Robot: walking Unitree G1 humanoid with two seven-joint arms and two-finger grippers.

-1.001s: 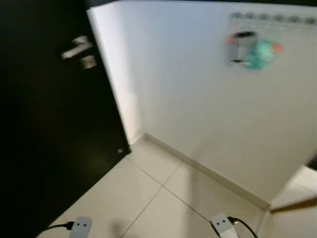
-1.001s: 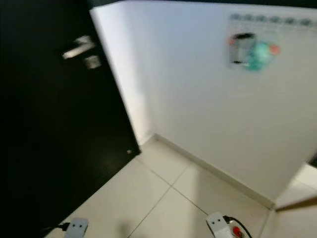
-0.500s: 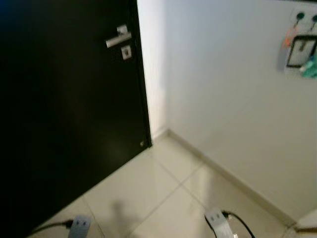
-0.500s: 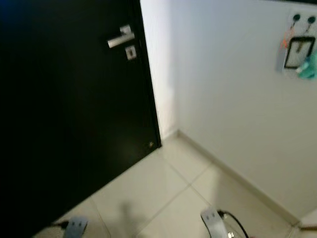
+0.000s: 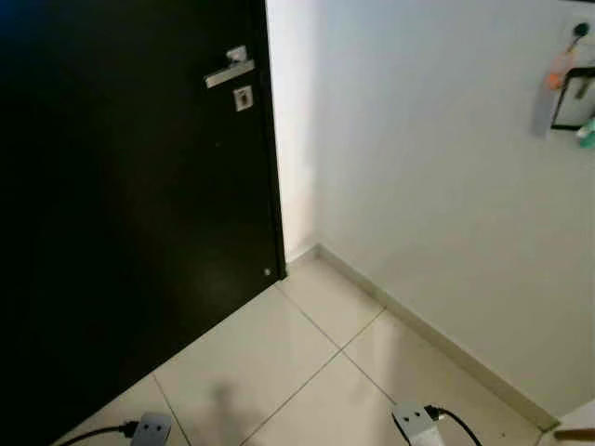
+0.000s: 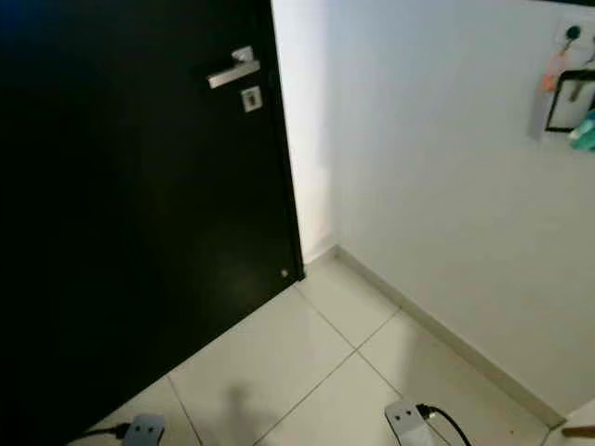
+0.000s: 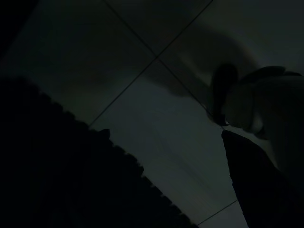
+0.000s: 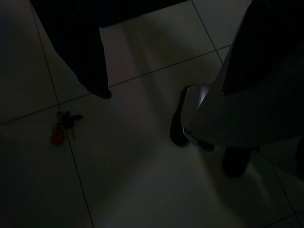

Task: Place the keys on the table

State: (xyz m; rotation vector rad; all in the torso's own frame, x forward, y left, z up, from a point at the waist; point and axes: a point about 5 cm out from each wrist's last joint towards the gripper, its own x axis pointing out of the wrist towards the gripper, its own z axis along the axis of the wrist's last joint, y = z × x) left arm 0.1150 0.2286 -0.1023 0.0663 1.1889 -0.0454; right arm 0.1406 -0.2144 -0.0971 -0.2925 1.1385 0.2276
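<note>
Keys [image 8: 61, 127] lie on the floor tiles [image 5: 279, 362]; both arms hang down, right fingers [image 8: 88, 52] apart, left's state unclear.

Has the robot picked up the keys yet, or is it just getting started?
Just getting started. Nothing looks done: the keys, with a red tag, lie on the tiled floor in the right wrist view, and that hand's fingers hold nothing. Both arms hang low. Left: pick them up and put them on a table.

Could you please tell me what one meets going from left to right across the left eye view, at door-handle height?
Black door → silver door handle → white wall → key rack with hanging items.
</note>
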